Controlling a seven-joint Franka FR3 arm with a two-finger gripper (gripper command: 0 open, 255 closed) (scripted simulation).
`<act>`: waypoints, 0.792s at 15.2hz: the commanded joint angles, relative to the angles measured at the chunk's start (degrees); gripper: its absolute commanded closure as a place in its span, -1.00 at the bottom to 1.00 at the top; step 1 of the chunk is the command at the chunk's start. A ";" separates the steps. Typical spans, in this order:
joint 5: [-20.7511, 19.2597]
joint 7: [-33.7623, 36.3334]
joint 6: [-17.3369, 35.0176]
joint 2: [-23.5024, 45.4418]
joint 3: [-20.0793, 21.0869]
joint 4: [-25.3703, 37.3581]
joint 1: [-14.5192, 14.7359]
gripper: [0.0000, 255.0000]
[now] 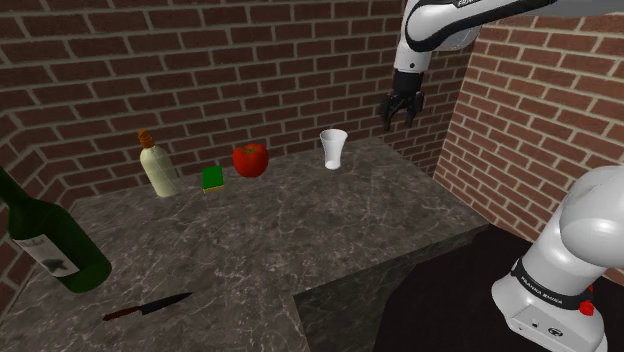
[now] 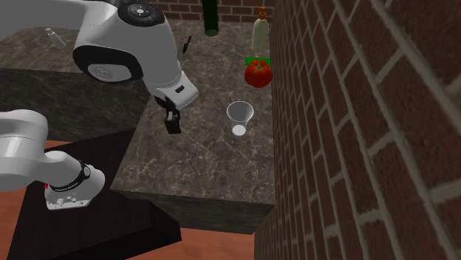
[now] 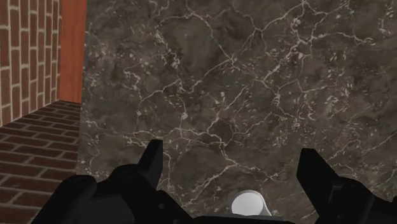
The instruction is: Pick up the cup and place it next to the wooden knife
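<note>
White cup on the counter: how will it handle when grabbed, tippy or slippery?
Probably tippy: the cup stands upright on a base narrower than its mouth. Likely light: it looks empty from above. Its smooth tapered wall might slip in the open gripper.

Cup [image 3: 248,204] cut off at wrist cam edge, green bottle [image 1: 62,252] part. cropped
</note>
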 commanded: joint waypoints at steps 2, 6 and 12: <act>2.76 -1.55 3.07 7.26 -0.83 4.58 0.34 -1.00; 6.69 -3.78 5.02 15.99 -1.58 11.64 0.24 -1.00; 12.73 -6.56 5.48 29.39 -1.54 24.78 -1.08 -1.00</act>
